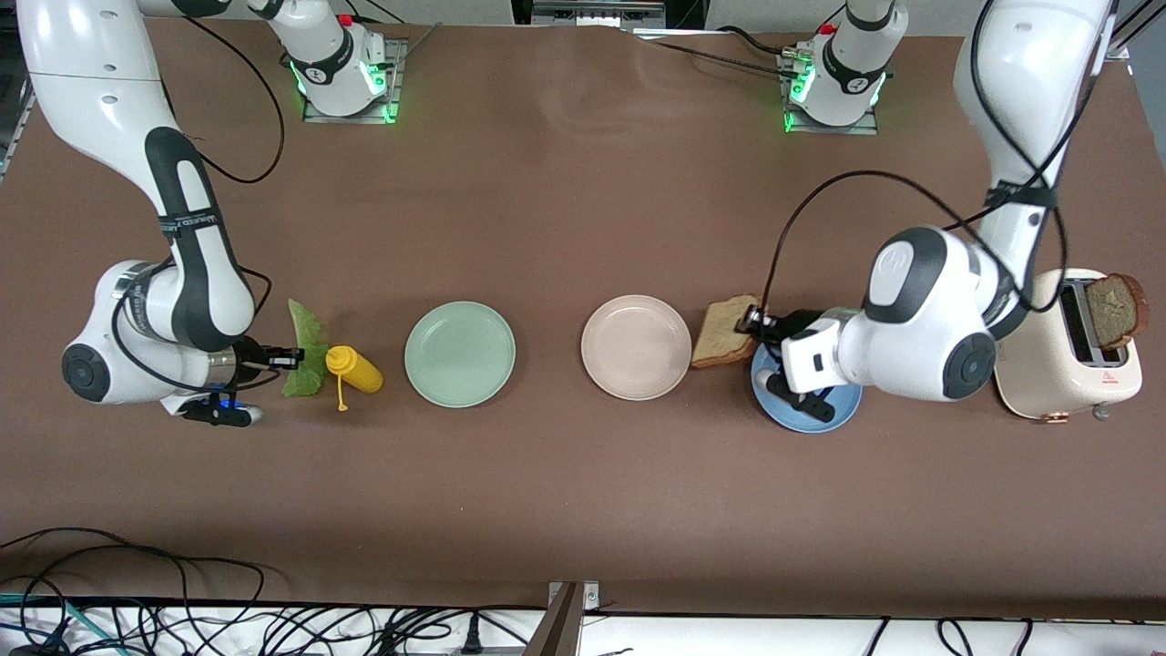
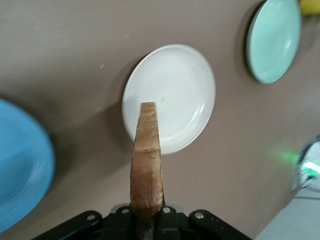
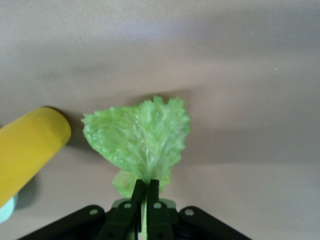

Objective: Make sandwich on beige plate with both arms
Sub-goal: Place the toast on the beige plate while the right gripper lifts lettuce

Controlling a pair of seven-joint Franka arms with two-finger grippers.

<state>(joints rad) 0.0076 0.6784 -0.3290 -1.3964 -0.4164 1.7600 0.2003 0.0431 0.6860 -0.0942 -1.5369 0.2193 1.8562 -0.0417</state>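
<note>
Front view: nearest the camera lies the blue plate (image 1: 807,408), toward the left arm's end of the table, with the left arm's wrist above it. A little farther from the camera, the mint-green plate (image 1: 460,353) and the beige plate (image 1: 636,346) sit side by side in the middle of the table, apart from each other. The left gripper (image 1: 752,322) pinches a brown bread slice (image 1: 725,331) by one edge, over the table between the beige and blue plates. In the left wrist view the slice (image 2: 146,165) shows edge-on, with the beige plate (image 2: 170,95) under its tip. Toward the right arm's end, the right gripper (image 1: 293,357) pinches a green lettuce leaf (image 1: 307,346) just beside a yellow mustard bottle (image 1: 355,368). The toaster (image 1: 1066,351) at the left arm's end holds a second bread slice (image 1: 1115,311) upright in its slot.
</note>
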